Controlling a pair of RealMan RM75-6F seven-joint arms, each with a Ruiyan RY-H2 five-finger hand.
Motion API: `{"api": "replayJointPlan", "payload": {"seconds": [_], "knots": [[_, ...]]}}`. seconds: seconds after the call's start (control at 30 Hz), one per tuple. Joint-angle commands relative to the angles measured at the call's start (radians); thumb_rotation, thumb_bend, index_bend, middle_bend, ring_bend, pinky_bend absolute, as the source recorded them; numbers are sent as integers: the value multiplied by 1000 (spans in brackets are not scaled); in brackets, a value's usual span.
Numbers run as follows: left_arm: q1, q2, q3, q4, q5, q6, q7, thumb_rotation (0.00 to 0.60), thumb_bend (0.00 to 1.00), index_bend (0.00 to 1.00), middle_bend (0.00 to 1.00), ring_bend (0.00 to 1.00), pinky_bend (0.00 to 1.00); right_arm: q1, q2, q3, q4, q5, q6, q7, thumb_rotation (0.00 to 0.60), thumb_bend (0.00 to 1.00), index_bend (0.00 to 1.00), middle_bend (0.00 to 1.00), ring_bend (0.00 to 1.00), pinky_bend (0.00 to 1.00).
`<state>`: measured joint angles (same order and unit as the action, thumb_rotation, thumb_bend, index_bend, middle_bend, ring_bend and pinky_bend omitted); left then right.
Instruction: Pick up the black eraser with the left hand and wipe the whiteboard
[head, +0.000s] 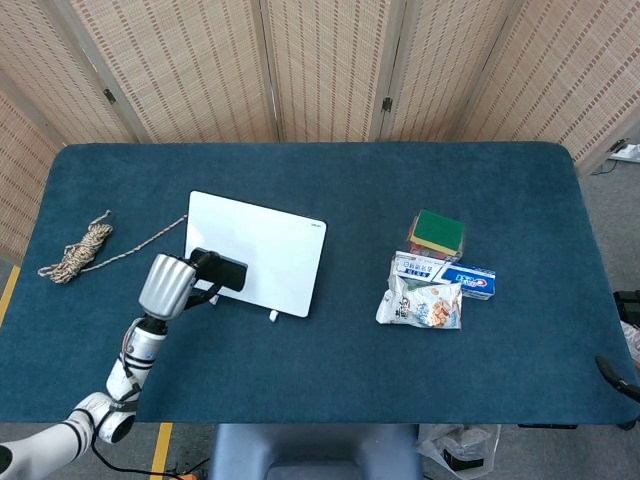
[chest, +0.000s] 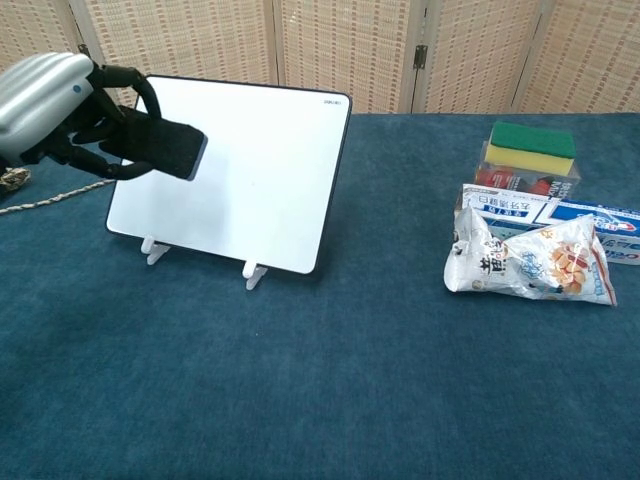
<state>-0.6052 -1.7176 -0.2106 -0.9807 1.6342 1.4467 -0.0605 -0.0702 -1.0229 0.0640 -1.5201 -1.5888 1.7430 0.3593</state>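
The whiteboard (head: 268, 248) (chest: 250, 170) stands tilted on two small white feet, left of the table's middle. My left hand (head: 168, 284) (chest: 50, 105) grips the black eraser (head: 220, 271) (chest: 155, 148) and holds it in front of the board's upper left part. Whether the eraser touches the board I cannot tell. Only a dark sliver of my right hand (head: 622, 375) shows at the right edge of the head view, too little to read its fingers.
A coiled rope (head: 75, 252) lies at the far left with a strand running toward the board. Right of the middle sit a green-and-yellow sponge (head: 438, 231) (chest: 531, 142), a toothpaste box (head: 452, 274) and a snack bag (head: 422, 304) (chest: 530, 265).
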Motion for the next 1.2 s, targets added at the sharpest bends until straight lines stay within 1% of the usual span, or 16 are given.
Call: {"api": "replayJointPlan", "payload": {"seconds": [0.03, 0.33, 0.6, 0.83, 1.2], "knots": [[-53, -54, -30, 65, -15, -4, -100, 600, 243, 597, 1000, 1000, 1000, 0, 0, 0, 0, 0, -2, -2, 600, 268, 0, 0, 0, 10], [-129, -122, -67, 171, -85, -76, -200, 600, 242, 597, 1000, 1000, 1000, 6, 3, -3, -2, -7, -19, -8, 600, 267, 0, 0, 0, 10], [-170, -167, -75, 260, -126, -120, -245, 600, 243, 597, 1000, 1000, 1000, 4, 5, -5, -3, -9, -20, -7, 600, 267, 0, 0, 0, 10], [-196, -202, -61, 341, -138, -139, -284, 600, 244, 597, 1000, 1000, 1000, 4, 3, -5, -8, -5, -29, -21, 600, 268, 0, 0, 0, 10], [-225, -250, -39, 468, -152, -171, -390, 600, 244, 597, 1000, 1000, 1000, 4, 0, 2, -25, 27, -51, -48, 600, 268, 0, 0, 0, 10]]}}
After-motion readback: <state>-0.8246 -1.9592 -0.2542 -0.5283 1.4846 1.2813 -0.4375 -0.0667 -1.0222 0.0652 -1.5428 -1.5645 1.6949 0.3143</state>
